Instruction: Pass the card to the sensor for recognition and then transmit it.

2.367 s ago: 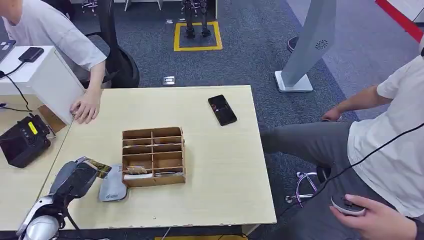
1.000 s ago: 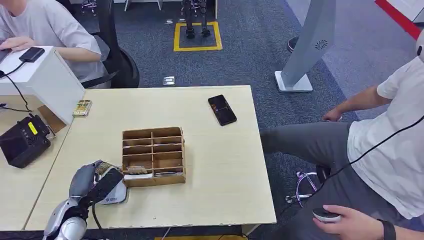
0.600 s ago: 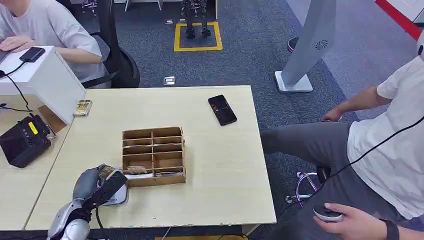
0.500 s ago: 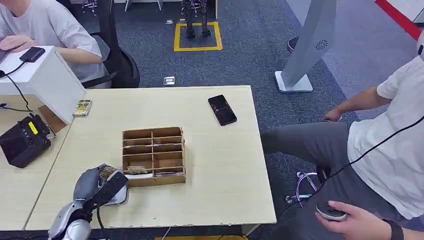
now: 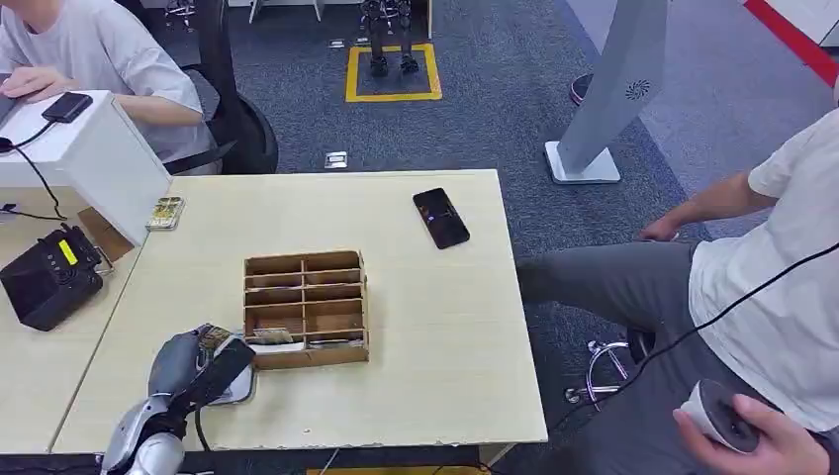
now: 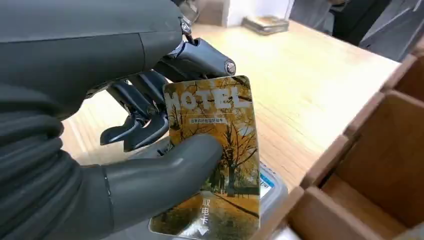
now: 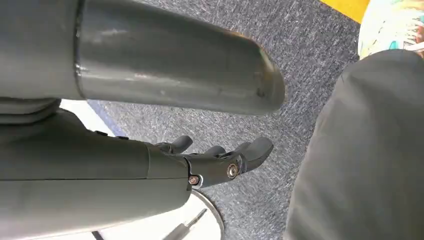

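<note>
My left hand (image 5: 191,367) is low over the table's front left, next to the wooden organiser (image 5: 305,309). It pinches a golden "HOTEL" card (image 5: 211,338) between thumb and fingers. In the left wrist view the card (image 6: 215,150) is held flat just above the grey card sensor (image 6: 272,186), with the thumb (image 6: 165,175) pressing on its face. The hand covers most of the sensor (image 5: 235,389); whether card and sensor touch is unclear. My right hand (image 7: 215,160) hangs over grey carpet, holding nothing, its fingers loosely bent and the thumb apart from them.
A black phone (image 5: 440,218) lies at the table's far right. A small stack of cards (image 5: 164,212) sits at the far left by a white box (image 5: 84,158). A black device (image 5: 45,277) is on the left desk. People sit at the far left and at the right.
My left hand has carried the card right, from beside the sensor to over it, and is still moving. The far-left person's hand withdrew, leaving the card stack.
</note>
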Action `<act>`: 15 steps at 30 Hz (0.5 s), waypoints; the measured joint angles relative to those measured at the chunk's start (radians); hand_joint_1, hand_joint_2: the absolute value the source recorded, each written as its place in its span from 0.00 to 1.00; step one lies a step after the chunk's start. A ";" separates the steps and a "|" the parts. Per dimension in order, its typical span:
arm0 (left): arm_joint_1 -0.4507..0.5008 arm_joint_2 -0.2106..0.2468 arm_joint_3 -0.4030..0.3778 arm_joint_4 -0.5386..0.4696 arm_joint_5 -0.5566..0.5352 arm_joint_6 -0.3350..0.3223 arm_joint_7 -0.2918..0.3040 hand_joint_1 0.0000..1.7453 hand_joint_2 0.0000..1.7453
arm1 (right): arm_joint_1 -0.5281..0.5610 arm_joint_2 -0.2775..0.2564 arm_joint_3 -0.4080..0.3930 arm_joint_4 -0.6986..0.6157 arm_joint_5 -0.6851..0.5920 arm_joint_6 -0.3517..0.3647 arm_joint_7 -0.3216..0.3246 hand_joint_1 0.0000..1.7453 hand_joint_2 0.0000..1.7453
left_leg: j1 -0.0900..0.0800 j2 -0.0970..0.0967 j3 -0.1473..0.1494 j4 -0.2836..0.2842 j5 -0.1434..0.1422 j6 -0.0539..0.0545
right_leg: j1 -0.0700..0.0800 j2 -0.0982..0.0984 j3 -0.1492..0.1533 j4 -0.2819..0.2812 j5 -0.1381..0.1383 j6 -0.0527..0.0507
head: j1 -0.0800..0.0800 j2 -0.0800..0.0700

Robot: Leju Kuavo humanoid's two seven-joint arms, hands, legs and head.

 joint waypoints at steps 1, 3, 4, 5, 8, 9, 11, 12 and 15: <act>-0.001 -0.001 0.005 0.000 0.053 -0.025 -0.017 1.00 1.00 | 0.000 0.000 0.001 0.000 -0.001 0.000 0.000 0.00 0.00 | 0.000 0.000 0.000 0.000 0.000 0.000 | 0.000 0.000 0.000 0.000 0.000 0.000 | 0.000 0.000; 0.000 -0.008 0.021 -0.005 0.190 -0.069 -0.066 1.00 1.00 | 0.000 0.000 0.003 0.000 -0.003 -0.002 -0.003 0.00 0.00 | 0.000 0.000 0.000 0.000 0.000 0.000 | 0.000 0.000 0.000 0.000 0.000 0.000 | 0.000 0.000; 0.001 -0.011 0.029 -0.013 0.267 -0.075 -0.094 1.00 1.00 | 0.000 0.000 0.004 0.000 -0.003 -0.003 -0.005 0.00 0.00 | 0.000 -0.001 0.000 0.000 0.000 0.000 | 0.000 0.000 0.000 0.000 0.000 0.000 | 0.000 0.000; 0.001 -0.019 0.039 -0.025 0.360 -0.080 -0.127 1.00 1.00 | 0.000 0.000 0.005 0.000 -0.003 -0.005 -0.006 0.00 0.00 | 0.000 -0.001 0.000 0.000 0.001 0.001 | 0.000 -0.001 0.000 0.000 0.000 0.000 | 0.000 0.000; -0.011 -0.040 0.072 -0.071 0.596 -0.073 -0.184 1.00 1.00 | -0.001 0.000 0.009 0.000 -0.002 -0.009 -0.006 0.00 0.00 | 0.000 -0.001 -0.001 0.000 0.001 0.001 | 0.000 -0.001 0.000 0.000 0.000 0.000 | 0.000 0.000; -0.021 -0.044 0.081 -0.083 0.632 -0.067 -0.196 1.00 1.00 | -0.002 0.000 0.010 0.000 -0.001 -0.009 -0.006 0.00 0.00 | 0.000 -0.001 -0.001 0.000 0.001 0.001 | 0.000 -0.001 0.000 0.000 0.000 0.001 | 0.000 0.000; -0.053 -0.047 0.101 -0.101 0.696 -0.054 -0.214 1.00 1.00 | -0.002 0.000 0.015 0.000 0.000 -0.010 -0.006 0.00 0.00 | 0.000 -0.001 -0.001 0.000 0.001 0.001 | 0.000 -0.001 -0.001 0.000 0.001 0.001 | 0.000 0.000; -0.068 -0.047 0.111 -0.109 0.723 -0.050 -0.222 1.00 1.00 | -0.002 0.000 0.016 0.000 0.001 -0.010 -0.006 0.00 0.00 | 0.000 -0.002 -0.001 0.000 0.001 0.001 | 0.000 -0.001 0.000 0.000 0.001 0.001 | 0.000 0.000; -0.112 -0.046 0.127 -0.134 0.792 -0.031 -0.240 1.00 1.00 | -0.004 0.000 0.024 0.000 0.005 -0.008 -0.006 0.00 0.00 | 0.000 -0.002 -0.001 0.000 0.001 0.001 | 0.000 -0.001 -0.001 0.000 0.001 0.001 | 0.000 0.000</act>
